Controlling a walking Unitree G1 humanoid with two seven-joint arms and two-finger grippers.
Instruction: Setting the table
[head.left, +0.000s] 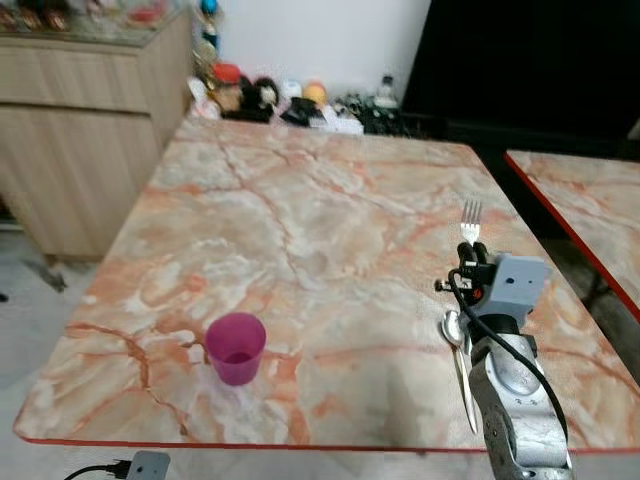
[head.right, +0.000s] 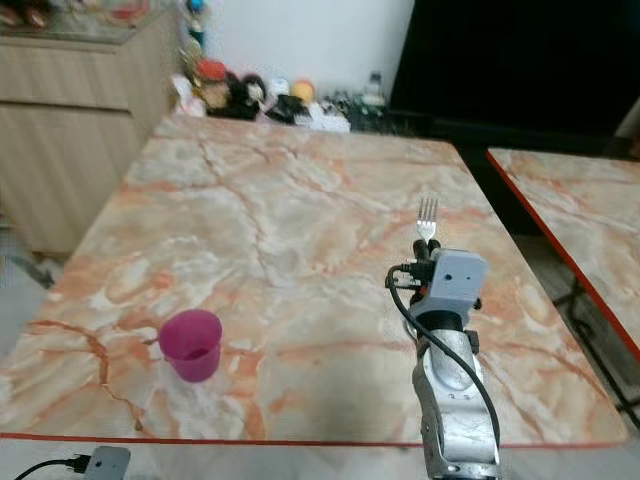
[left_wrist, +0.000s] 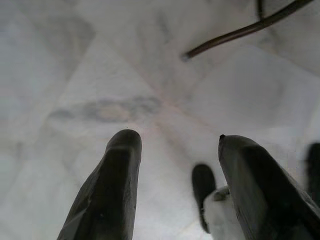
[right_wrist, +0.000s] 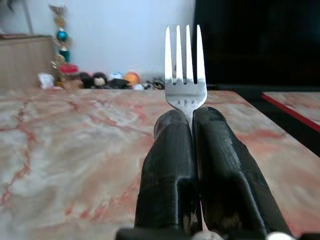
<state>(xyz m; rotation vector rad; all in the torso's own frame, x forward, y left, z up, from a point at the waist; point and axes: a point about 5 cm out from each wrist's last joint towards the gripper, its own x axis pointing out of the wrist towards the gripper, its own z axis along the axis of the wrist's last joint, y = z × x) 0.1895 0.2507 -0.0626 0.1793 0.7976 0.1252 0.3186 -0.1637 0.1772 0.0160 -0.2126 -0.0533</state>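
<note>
Right wrist view looks straight along the right gripper (right_wrist: 192, 117), whose two ribbed black fingers (right_wrist: 170, 170) are pressed together on the neck of a metal fork (right_wrist: 185, 75). The fork's long axis runs in line with the fingers, four slim tines pointing away from the robot toward the far edge of the table, its shiny head standing clear beyond the fingertips. In the left eye view the same fork (head.left: 470, 222) sits over the right part of the table (head.left: 300, 230), tines aimed at the far side, with the grey boxy wrist and silver arm behind it on the near side.

A metal spoon (head.left: 458, 355) lies flat on the tabletop just left of the right arm, bowl toward the far side and thin handle running back to the near edge, roughly parallel to the fork. A translucent pink cup (head.left: 236, 348), round and slightly tapered, stands upright near the near left part of the table, well apart from the cutlery. The tabletop is glossy stone-patterned, cream with orange-red veins, rectangular with a thin red edge.

Left wrist view shows the left gripper (left_wrist: 175, 145) with its smooth dark fingers spread apart, hanging over a pale marbled floor (left_wrist: 100, 75) where a dark metal leg reaches in.
</note>
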